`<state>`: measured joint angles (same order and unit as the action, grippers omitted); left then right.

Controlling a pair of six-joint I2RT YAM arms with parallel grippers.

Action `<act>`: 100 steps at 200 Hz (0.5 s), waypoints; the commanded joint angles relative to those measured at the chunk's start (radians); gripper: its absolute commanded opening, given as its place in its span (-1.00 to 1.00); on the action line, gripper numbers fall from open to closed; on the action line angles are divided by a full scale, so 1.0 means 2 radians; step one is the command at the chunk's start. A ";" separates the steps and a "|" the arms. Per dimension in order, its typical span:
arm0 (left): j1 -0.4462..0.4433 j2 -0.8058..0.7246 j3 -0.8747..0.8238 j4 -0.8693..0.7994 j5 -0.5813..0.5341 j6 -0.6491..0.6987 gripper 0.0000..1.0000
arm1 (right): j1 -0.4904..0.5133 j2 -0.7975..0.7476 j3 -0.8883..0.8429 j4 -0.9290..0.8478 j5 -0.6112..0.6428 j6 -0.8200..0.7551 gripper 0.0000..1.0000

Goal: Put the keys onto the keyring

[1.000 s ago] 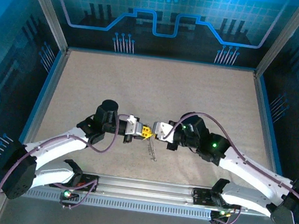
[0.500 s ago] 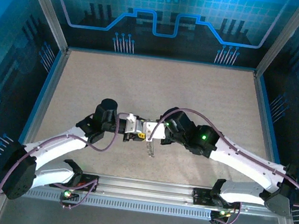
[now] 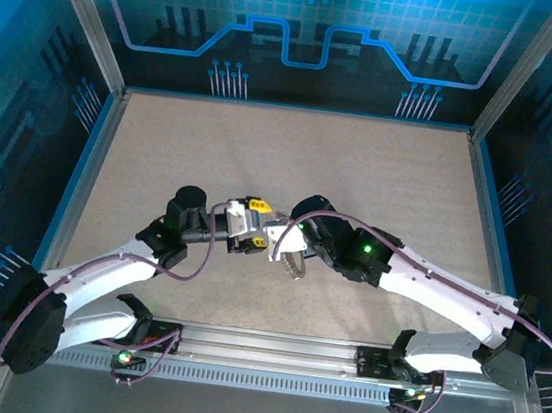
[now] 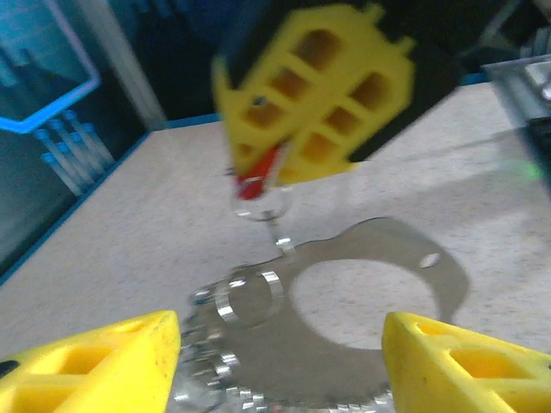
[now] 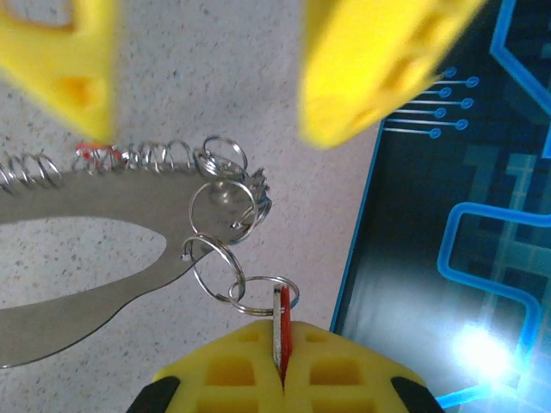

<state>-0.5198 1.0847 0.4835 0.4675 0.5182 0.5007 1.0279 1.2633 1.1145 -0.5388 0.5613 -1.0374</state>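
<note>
right wrist view: my right gripper is clamped tight on a red key, linked by small split rings to the keyring, whose coils run along a flat metal tag. my left gripper has its fingers spread wide near those coils, holding nothing.

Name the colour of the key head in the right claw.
Red key head, best in right wrist view.
</note>
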 commanded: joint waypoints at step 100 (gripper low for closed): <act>0.068 -0.032 -0.031 0.045 -0.387 -0.179 0.98 | -0.028 0.065 0.050 -0.072 -0.002 -0.002 -1.00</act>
<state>-0.3878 1.0325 0.4068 0.5980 -0.1417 0.1989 1.0126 1.3632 1.1732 -0.6064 0.5636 -1.0271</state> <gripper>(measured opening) 0.990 0.050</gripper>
